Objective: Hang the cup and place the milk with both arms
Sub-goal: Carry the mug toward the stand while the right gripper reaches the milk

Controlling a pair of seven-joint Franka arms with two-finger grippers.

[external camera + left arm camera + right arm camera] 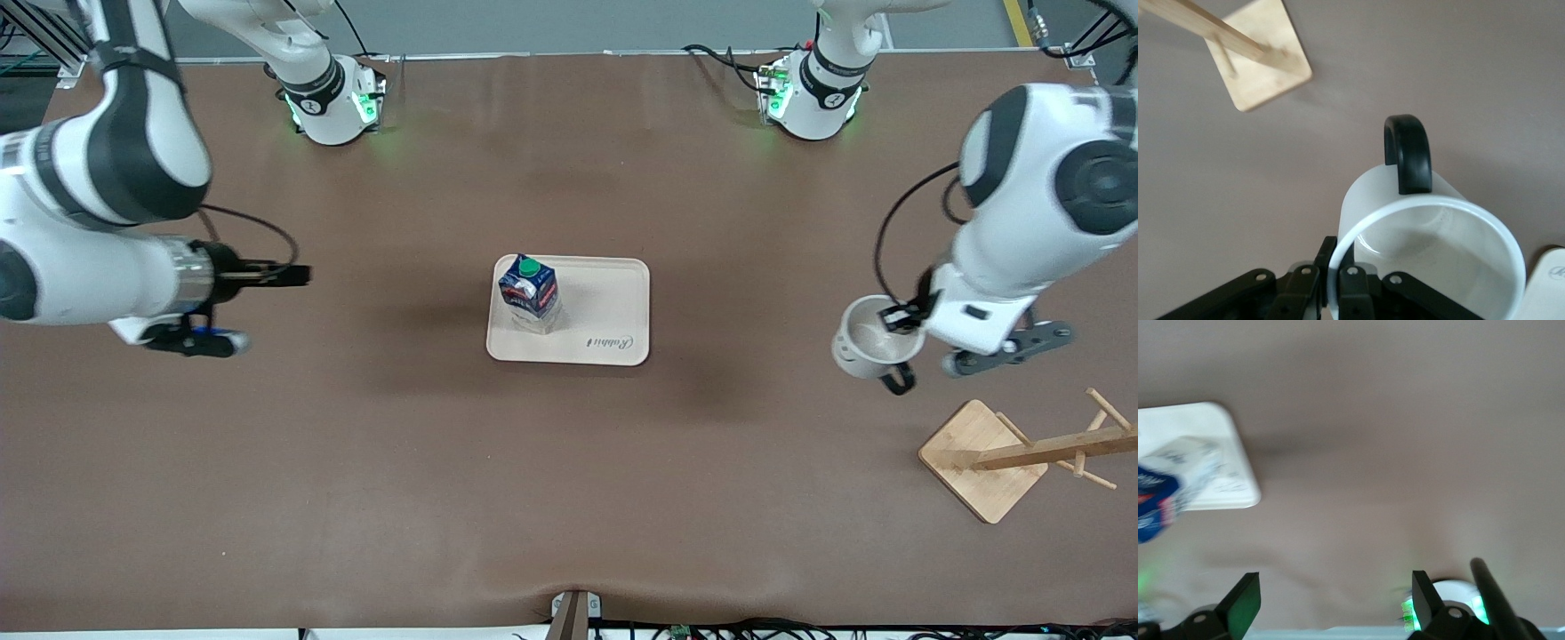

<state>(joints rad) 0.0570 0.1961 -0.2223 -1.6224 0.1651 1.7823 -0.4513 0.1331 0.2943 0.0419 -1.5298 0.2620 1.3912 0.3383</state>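
My left gripper (900,316) is shut on the rim of the white cup (873,340), one finger inside and one outside, and holds it up over the table at the left arm's end. In the left wrist view the gripper (1338,259) pinches the cup's (1431,247) rim, with the black handle (1408,153) about a quarter turn round from the fingers. The smiley face is hidden. The dark blue milk carton (529,292) with its green cap stands upright on a beige tray (605,311) mid-table. My right gripper (286,276) is open and empty, over the table toward the right arm's end; its wrist view (1335,600) shows the milk (1158,500).
A wooden mug rack (1022,452) with pegs and a square base stands at the left arm's end, nearer the front camera than the tray; it also shows in the left wrist view (1251,60). The tray corner (1218,453) shows in the right wrist view.
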